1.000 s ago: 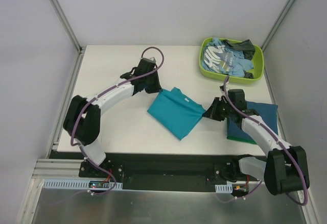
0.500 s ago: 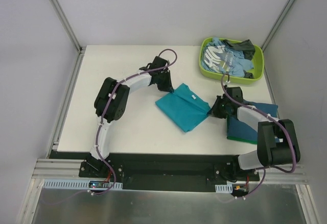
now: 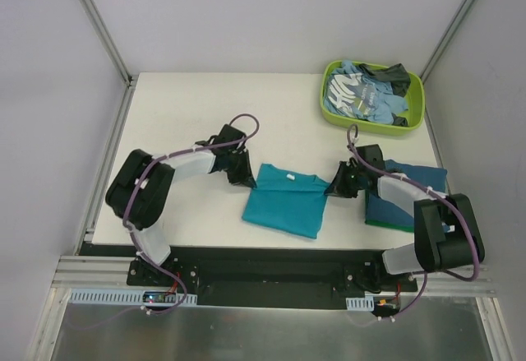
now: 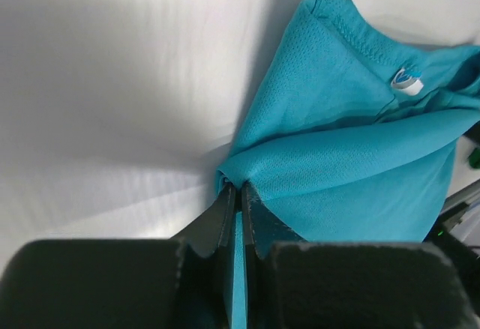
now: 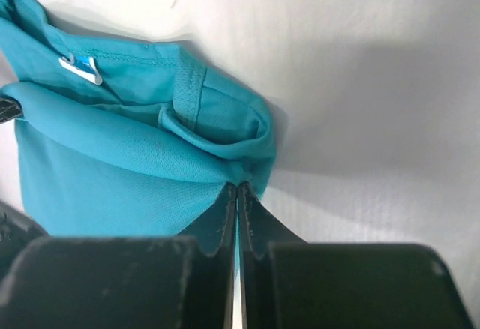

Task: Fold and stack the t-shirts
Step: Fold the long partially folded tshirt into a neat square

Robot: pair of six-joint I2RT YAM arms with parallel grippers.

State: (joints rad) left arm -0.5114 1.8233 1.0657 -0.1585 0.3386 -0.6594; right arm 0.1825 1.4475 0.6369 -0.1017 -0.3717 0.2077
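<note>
We have the bright teal t-shirt (image 3: 288,203) lying folded on the table (image 3: 189,114), towards its near edge and between the two arms. Our left end effector (image 3: 246,179) is clamped on the shirt's left side edge, short of the far corner. The left wrist view shows both fingers pressed together with a thin ridge of cloth pinched between them. Our right end effector (image 3: 335,187) is likewise closed on the far right corner, where a hemmed edge rolls over just beyond the pinch. The collar label (image 3: 289,178) faces up along the far edge, midway between the two grips.

Just beside the teal shirt on the right, a folded darker blue-teal t-shirt (image 3: 423,178) rests on a green one (image 3: 386,224), of which only a strip shows at the near side. Our right arm crosses above this pile. Further back, the lime-green tub (image 3: 323,98) holds a light blue printed shirt (image 3: 349,94) and a dark grey one (image 3: 394,73), both crumpled.

We judge the teal shirt to be light and entirely limp, with a fine knit that has some give. It should sag wherever it is unsupported, and its folded layers can slide over one another. Corner grips that catch every layer look like the right hold, one at each end of the same edge. We would keep that edge taut between the end effectors when carrying it to the pile, so the fold does not open. A pinch this shallow could let the cloth creep out under a sharp tug, so gentle motion seems wise.
</note>
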